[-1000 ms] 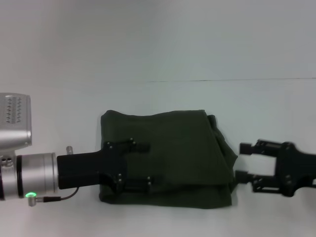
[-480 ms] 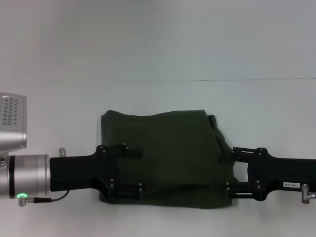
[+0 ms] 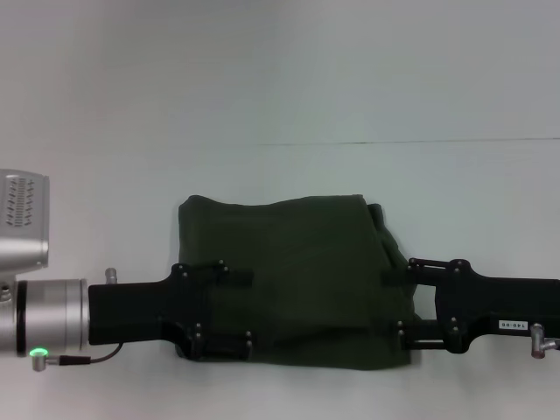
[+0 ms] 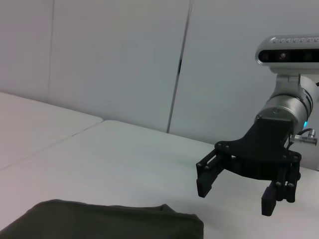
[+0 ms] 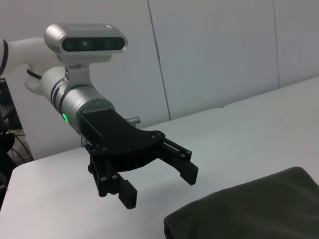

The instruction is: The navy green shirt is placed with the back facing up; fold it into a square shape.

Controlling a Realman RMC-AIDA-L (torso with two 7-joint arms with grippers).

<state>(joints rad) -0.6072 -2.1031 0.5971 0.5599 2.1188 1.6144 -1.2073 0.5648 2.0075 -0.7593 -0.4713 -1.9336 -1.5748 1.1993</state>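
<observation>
The navy green shirt (image 3: pixel 302 262) lies folded into a rough rectangle on the white table, plain side up, with a bunched fold at its right edge. In the head view my left gripper (image 3: pixel 248 306) reaches over the shirt's front-left part, open and holding nothing. My right gripper (image 3: pixel 392 306) reaches over the front-right edge, also open and empty. The left wrist view shows the right gripper (image 4: pixel 237 196) hanging above the table beyond the shirt (image 4: pixel 99 221). The right wrist view shows the left gripper (image 5: pixel 159 186) raised beside the shirt (image 5: pixel 249 211).
The white table (image 3: pixel 280 96) runs wide around the shirt, with a thin seam (image 3: pixel 402 142) across it behind the cloth. Pale wall panels (image 4: pixel 114 59) stand past the table's far side.
The right gripper has moved left from beside the shirt to over its right edge. The left gripper has drawn back a little to the left. The shirt has not changed shape.
</observation>
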